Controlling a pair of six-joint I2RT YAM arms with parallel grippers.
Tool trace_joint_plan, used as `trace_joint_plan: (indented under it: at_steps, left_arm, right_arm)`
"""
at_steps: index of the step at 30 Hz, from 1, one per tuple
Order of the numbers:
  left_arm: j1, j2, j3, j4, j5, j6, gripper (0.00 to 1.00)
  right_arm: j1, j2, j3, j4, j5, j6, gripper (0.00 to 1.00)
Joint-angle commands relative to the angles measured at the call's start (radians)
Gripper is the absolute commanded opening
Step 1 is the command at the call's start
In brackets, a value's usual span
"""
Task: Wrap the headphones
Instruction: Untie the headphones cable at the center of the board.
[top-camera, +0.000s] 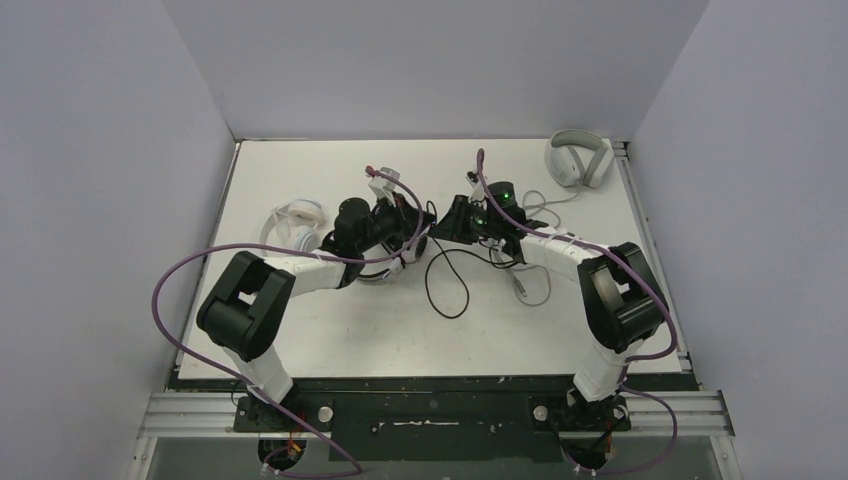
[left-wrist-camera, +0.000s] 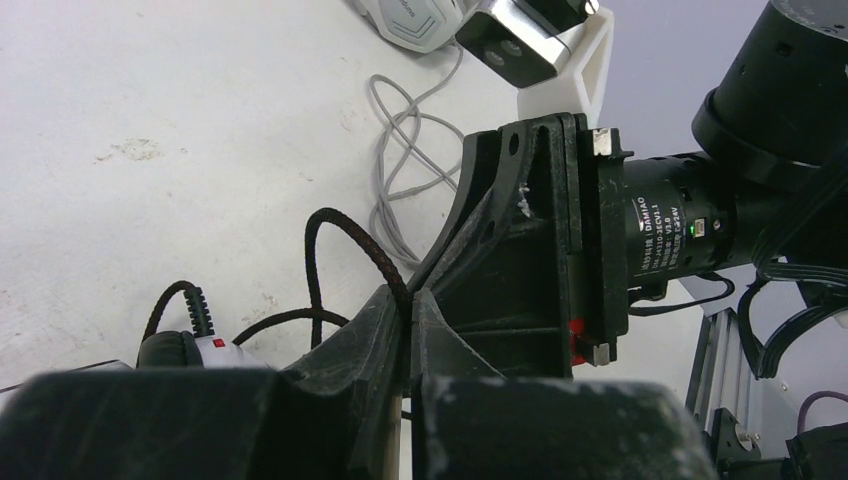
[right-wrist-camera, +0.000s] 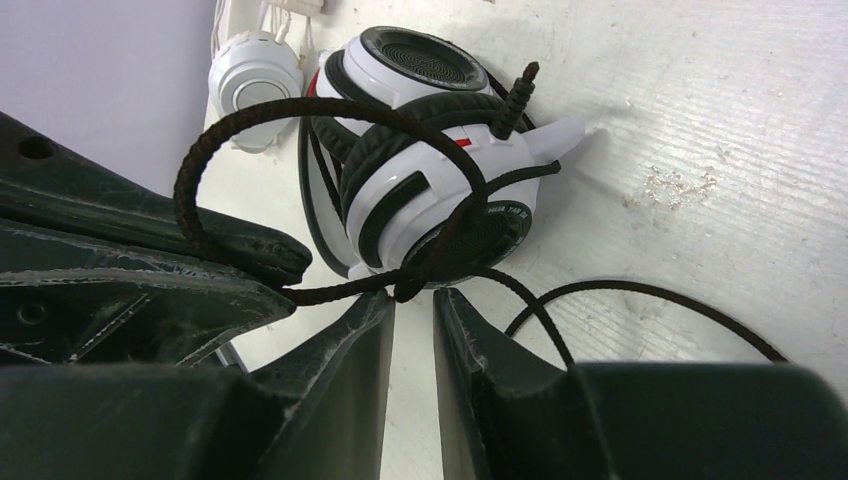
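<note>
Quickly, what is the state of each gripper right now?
Left gripper: closed, pinching the black cable.
Right gripper: jaws slightly apart, the black cable lies at their tips; no clear grip on it.

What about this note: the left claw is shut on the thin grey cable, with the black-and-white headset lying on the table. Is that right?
Not quite. The left claw is shut on the black braided cable, not the grey cable, which lies loose on the table beyond; the left wrist view shows it. The black-and-white headset does lie on the table.
</note>
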Motion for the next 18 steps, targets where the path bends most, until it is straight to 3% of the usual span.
trace_joint_plan:
  at_steps: [1, 12, 18]
  left_arm:
    - [0.007, -0.049, -0.006, 0.086, 0.003, -0.035, 0.0]
    - [0.032, -0.162, 0.088, -0.154, -0.022, -0.091, 0.0]
    - [0.095, -0.188, 0.174, -0.319, -0.014, -0.154, 0.0]
  right_arm:
    - [-0.004, -0.004, 0.032, 0.082, 0.0, 0.009, 0.21]
    - [-0.021, -0.011, -0.033, 0.073, 0.017, -0.018, 0.0]
    - [-0.024, -0.019, -0.069, 0.05, 0.019, -0.042, 0.0]
